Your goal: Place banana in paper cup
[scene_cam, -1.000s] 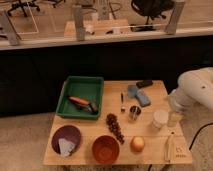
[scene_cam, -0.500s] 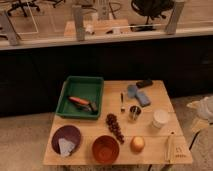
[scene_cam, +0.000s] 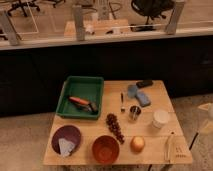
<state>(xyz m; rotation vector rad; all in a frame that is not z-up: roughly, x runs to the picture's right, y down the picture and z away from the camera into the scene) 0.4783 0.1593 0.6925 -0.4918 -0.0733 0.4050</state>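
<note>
One wooden table [scene_cam: 161, 101], rectangular, is standing before a dark wall, with open floor lying to its right and front. Banana [scene_cam: 170, 146], slim and pale, is lying along the front right corner, near the edge. Paper cup [scene_cam: 160, 119], white and round, is standing upright just behind it, apart. Steel cup [scene_cam: 134, 112] is shining to its left. Grapes [scene_cam: 115, 127], orange bowl [scene_cam: 105, 149] and round fruit [scene_cam: 137, 144] are filling the front. Green tray [scene_cam: 81, 97] is occupying the back left. Gripper is hanging beyond the right side, jaws standing wide, only a pale bit of arm [scene_cam: 207, 111] showing.
</note>
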